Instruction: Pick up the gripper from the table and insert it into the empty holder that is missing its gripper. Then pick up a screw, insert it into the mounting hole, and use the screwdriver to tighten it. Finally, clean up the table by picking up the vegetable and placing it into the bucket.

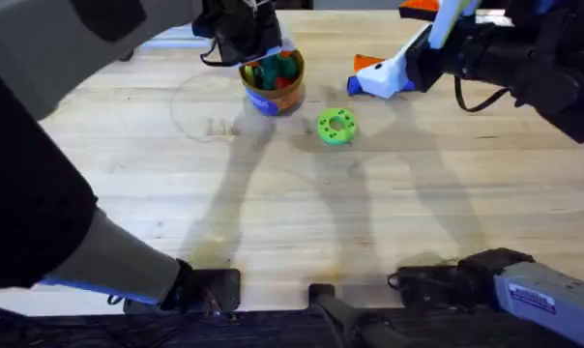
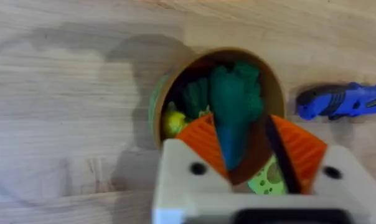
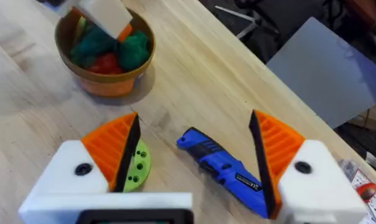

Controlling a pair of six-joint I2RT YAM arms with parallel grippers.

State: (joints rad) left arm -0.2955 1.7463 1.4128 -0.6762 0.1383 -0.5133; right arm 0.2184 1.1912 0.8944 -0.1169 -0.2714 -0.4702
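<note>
The bucket [image 1: 269, 104] stands at the back middle of the table [image 1: 273, 213], holding green and red toy produce. My left gripper [image 1: 256, 46] hovers right over it. In the left wrist view the dark-green vegetable [image 2: 233, 118] stands in the bucket [image 2: 274, 84] between the orange pads [image 2: 200, 140]. It leans on one pad, with a gap to the other. The jaws are partly apart. To the right, my right gripper [image 3: 194, 115] hangs open above the blue screwdriver [image 3: 222, 168], which lies flat on the wood. The loose gripper piece, the holder and the screw are out of view.
A flat bright-green disc with holes [image 1: 335, 126] lies between the bucket and the screwdriver. The left arm rises large and dark along the left side of the overhead view. Bare wood spreads across the middle and front of the table.
</note>
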